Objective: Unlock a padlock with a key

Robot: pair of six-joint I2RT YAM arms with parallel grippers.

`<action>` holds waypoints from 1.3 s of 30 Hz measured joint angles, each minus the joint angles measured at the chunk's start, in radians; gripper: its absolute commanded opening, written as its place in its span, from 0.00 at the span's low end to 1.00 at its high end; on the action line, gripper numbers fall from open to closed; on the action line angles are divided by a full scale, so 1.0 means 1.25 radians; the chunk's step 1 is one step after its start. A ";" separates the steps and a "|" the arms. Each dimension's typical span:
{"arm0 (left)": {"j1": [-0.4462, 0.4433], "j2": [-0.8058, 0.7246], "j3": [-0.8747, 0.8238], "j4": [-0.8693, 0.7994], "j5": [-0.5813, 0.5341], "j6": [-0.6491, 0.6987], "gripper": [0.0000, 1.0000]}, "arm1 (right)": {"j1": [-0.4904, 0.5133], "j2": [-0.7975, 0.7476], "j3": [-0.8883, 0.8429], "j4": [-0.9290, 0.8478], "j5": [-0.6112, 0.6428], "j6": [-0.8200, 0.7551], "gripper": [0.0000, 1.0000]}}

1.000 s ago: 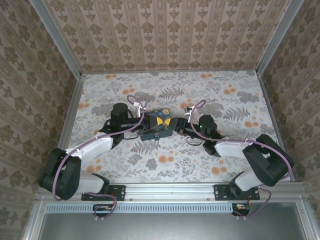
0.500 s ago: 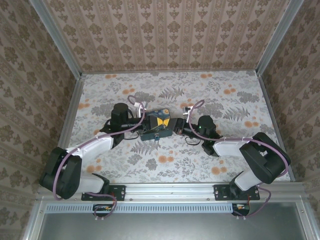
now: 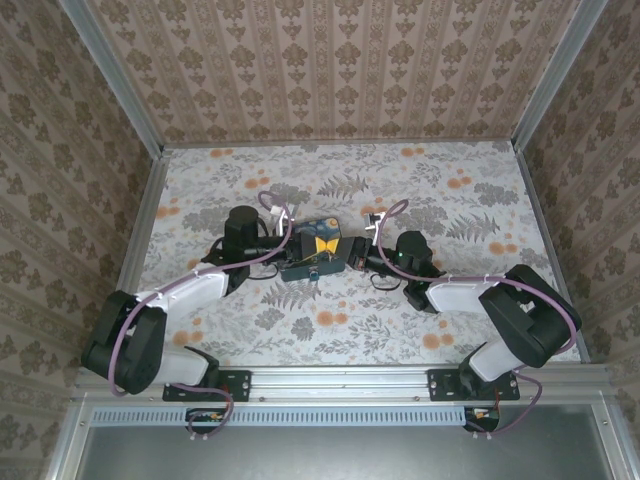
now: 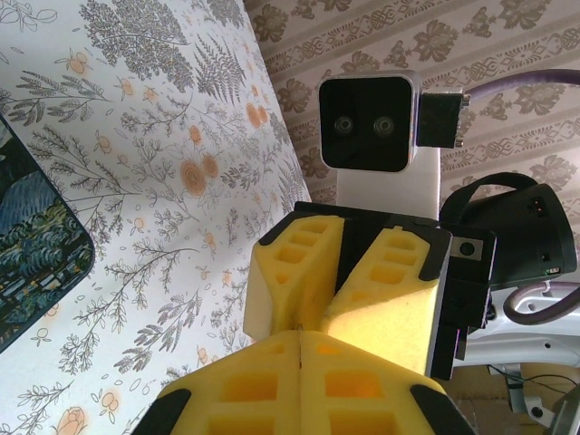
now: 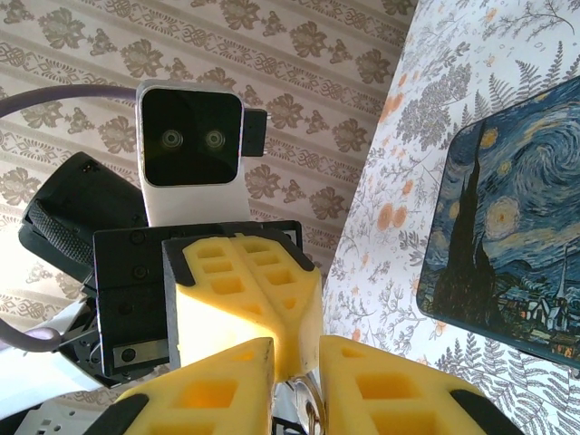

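My left gripper (image 4: 299, 333) is shut, and no key shows in the seam between its yellow foam pads. My right gripper (image 5: 299, 361) is part open around the padlock: a small metal shackle loop (image 5: 310, 410) sticks up between its fingers (image 5: 381, 390), while the blue body is hidden. The two grippers meet tip to tip, left gripper (image 3: 312, 244) and right gripper (image 3: 342, 256), just above the box. The right gripper's fingers (image 4: 362, 281) face the left wrist camera.
The dark-blue Starry Night printed box (image 3: 305, 266) lies on the floral table under the grippers, also box (image 4: 36, 263) and box (image 5: 507, 245). Patterned walls (image 3: 330, 70) close in the back and both sides. Purple cables loop over each wrist.
The right gripper has edged a little left toward the left gripper. The left arm has shifted only slightly. The left gripper stays shut, the right one part open.
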State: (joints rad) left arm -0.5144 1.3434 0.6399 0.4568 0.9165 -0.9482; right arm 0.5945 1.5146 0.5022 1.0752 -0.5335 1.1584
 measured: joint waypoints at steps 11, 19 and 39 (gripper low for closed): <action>0.005 0.002 0.003 0.000 0.001 0.000 0.00 | 0.000 0.002 -0.012 0.014 -0.005 0.000 0.15; 0.005 0.003 0.003 0.000 0.001 0.000 0.00 | 0.000 0.003 -0.015 0.020 -0.005 0.000 0.13; 0.020 0.026 0.019 -0.037 0.024 0.033 0.00 | 0.000 0.030 -0.004 0.021 -0.018 0.000 0.00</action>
State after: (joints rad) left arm -0.4889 1.3762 0.6640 0.4103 0.9466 -0.9073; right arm 0.5945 1.5517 0.4969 1.1011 -0.5564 1.1584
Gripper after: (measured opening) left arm 0.047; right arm 0.065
